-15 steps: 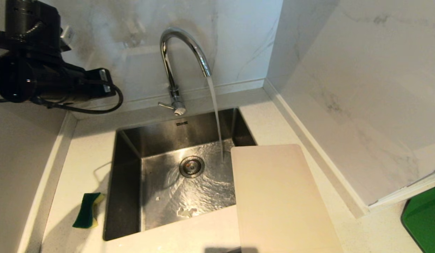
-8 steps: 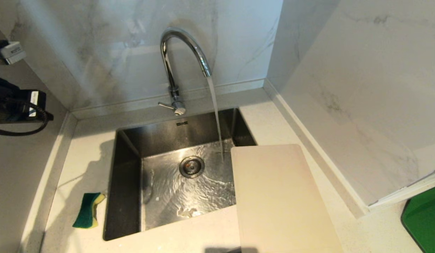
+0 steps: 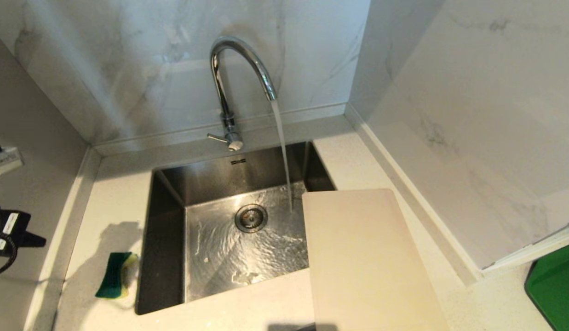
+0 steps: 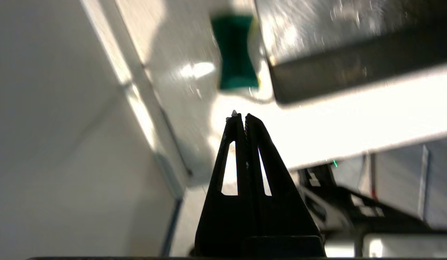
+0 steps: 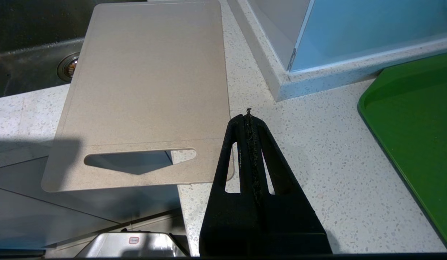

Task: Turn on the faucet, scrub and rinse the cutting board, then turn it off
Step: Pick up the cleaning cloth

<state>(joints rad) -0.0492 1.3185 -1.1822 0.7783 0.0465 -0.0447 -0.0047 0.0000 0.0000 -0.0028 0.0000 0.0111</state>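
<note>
faucet: tall chrome gooseneck tap [image 3: 229,87] at the back edge of the sink, thin side lever sticking out near its base. Running: a stream of water [image 3: 283,151] falls from the spout into the basin.
sink: square stainless steel basin [image 3: 167,239], round drain [image 3: 250,218] near the middle, floor rippling with water.
cutting board: large thin cream-white plastic rectangle with rounded corners [image 3: 367,262], flat on the counter right of the sink. Its far left corner hangs over the basin edge, just beside where the stream lands. In the right wrist view the slot-handle end [image 5: 140,159] overhangs the front counter edge.
sponge: small green-and-yellow block [image 3: 114,275] on the counter, just left of the sink rim, apart from the board. Also in the left wrist view [image 4: 236,50].
counter: pale speckled stone top [image 3: 114,193], marble-look walls behind and on the right.
left gripper: black two-finger claw [image 4: 240,116], clenched, nothing held. Hovers to the left of the sponge, not touching. Head view only catches a bit of the arm at the left edge.
right gripper: black two-finger claw [image 5: 249,115], clenched, empty, hanging over bare counter just beside the board's handle end.
tray: green plastic tray [image 5: 415,119] on the counter, far right.
</note>
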